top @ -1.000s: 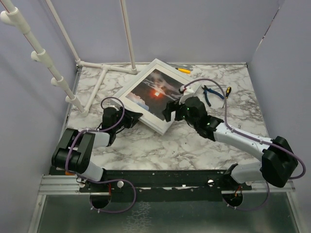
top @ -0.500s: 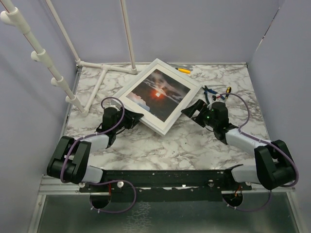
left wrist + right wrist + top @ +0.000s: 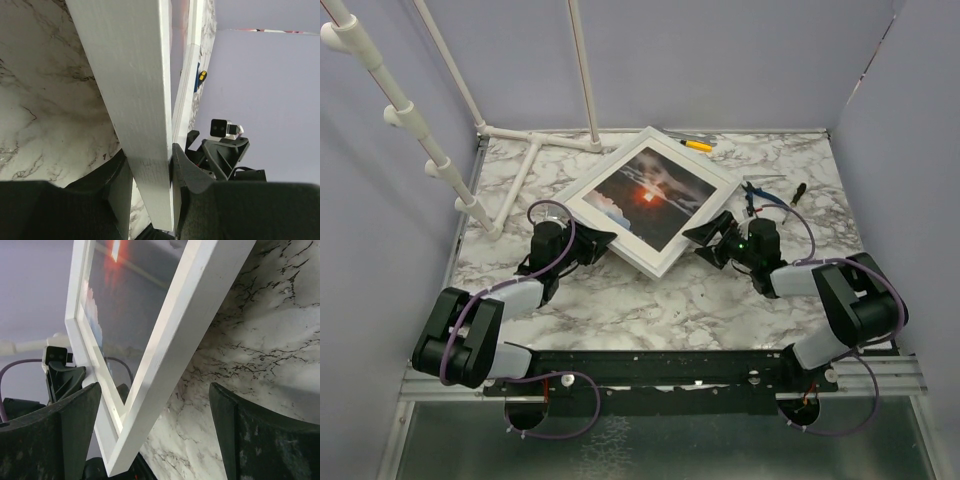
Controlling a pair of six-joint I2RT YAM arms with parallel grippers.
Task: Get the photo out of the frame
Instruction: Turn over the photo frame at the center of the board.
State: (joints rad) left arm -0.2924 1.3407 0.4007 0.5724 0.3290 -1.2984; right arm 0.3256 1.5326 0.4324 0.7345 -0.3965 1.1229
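Your left claw [image 3: 588, 243] is pinching the frame [image 3: 655, 262] on its near-left rail, squeezed between both fingers. The photo [image 3: 650, 195] lies face up inside the frame, ahead and to the right of that claw. Your right claw [image 3: 708, 232] is spread wide, with the near-right rail slanting between its fingers and apparently untouched. The frame's back faces down, so you'll likely need to flip it, and only the left claw has a hold.

The marble table [image 3: 650, 300] bears a pipe rack [image 3: 533, 152], blue pliers [image 3: 756, 196], a yellow-handled screwdriver [image 3: 697, 145] and a dark screwdriver [image 3: 798, 192].
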